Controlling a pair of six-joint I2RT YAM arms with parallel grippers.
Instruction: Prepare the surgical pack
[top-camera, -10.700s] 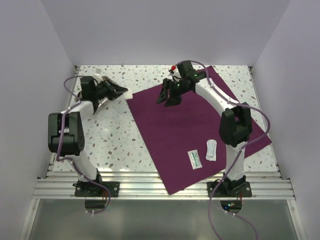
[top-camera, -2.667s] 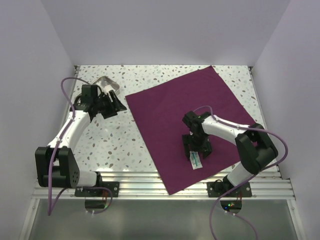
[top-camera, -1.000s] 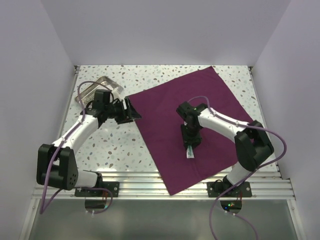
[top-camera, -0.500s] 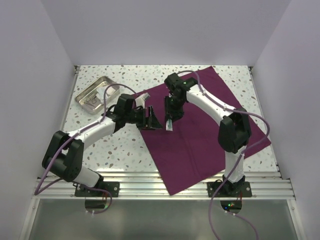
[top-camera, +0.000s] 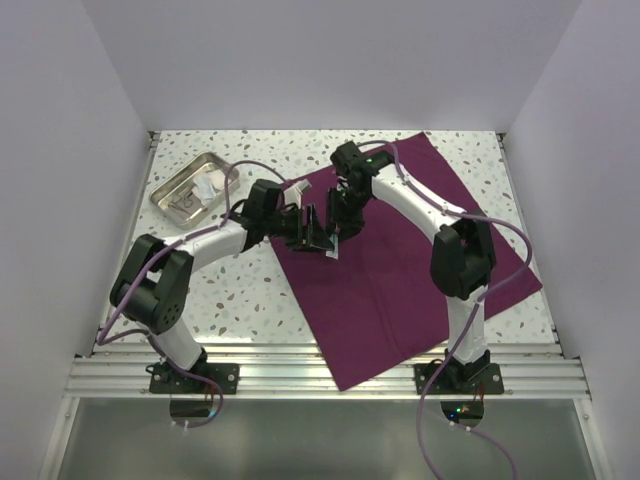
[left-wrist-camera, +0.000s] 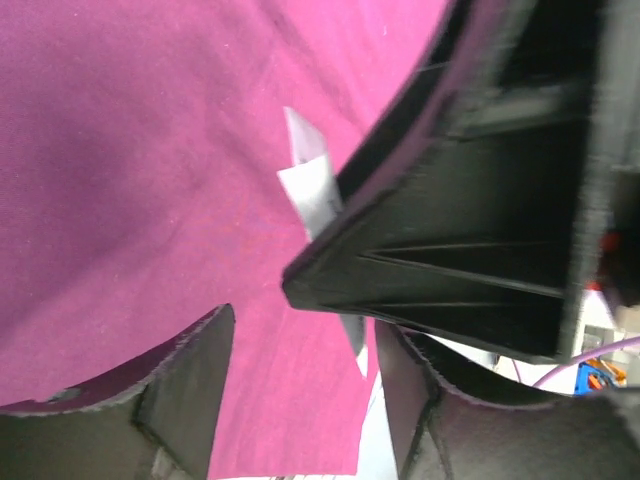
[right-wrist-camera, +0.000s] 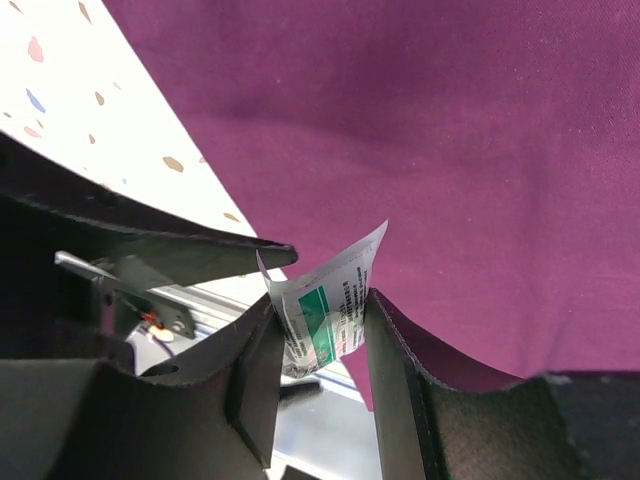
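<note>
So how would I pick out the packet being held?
Find the big purple cloth on the table's right half. Near its left edge, the right arm's jaws pinch a small flat white packet, the only thing with a green printed label.

I'm running this from afar in what looks like a robotics lab test cell. Plain pale walls (top-camera: 100, 80) box in a speckled terrazzo tabletop (top-camera: 230, 290), and aluminium rails (top-camera: 320, 372) carry the arm bases (top-camera: 193, 378). A steel instrument tray (top-camera: 170, 190) sits well left of my left gripper (top-camera: 322, 233).
</note>
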